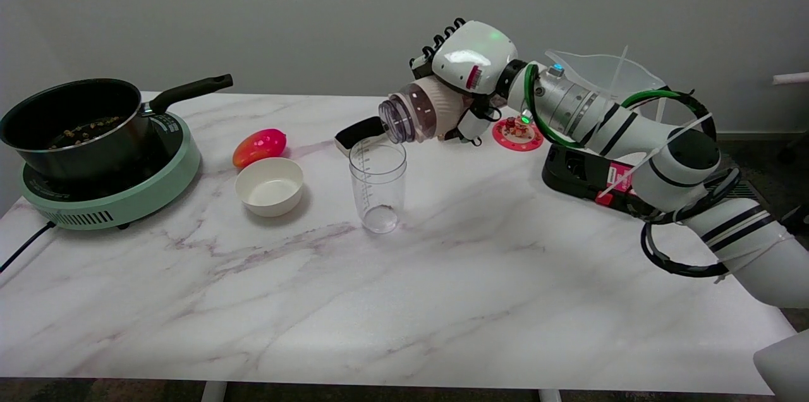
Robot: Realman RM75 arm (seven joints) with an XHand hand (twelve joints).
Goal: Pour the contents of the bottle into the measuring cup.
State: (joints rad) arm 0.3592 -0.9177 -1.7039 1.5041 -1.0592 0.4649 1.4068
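From the head view I have the right hand (pixel 471 83) wrapped around the bottle (pixel 422 112), tipped on its side in the air. Its open mouth sits just above the rim of the measuring cup (pixel 378 185), which stands upright mid-table (pixel 404 301) beside the white bowl (pixel 269 186).

The cup (pixel 378 186) stands near the middle of the table (pixel 404 301). The bottle (pixel 422 117) hangs tipped just above it at 1 o'clock, held by the hand (pixel 471 83). The bowl (pixel 269 186) sits at 9 o'clock, the fruit (pixel 259 146) behind it. The pot (pixel 71 127) sits on the cooker (pixel 120 190), far left. A jug (pixel 607 83), maybe on a stand (pixel 584 171), is at 2 o'clock.
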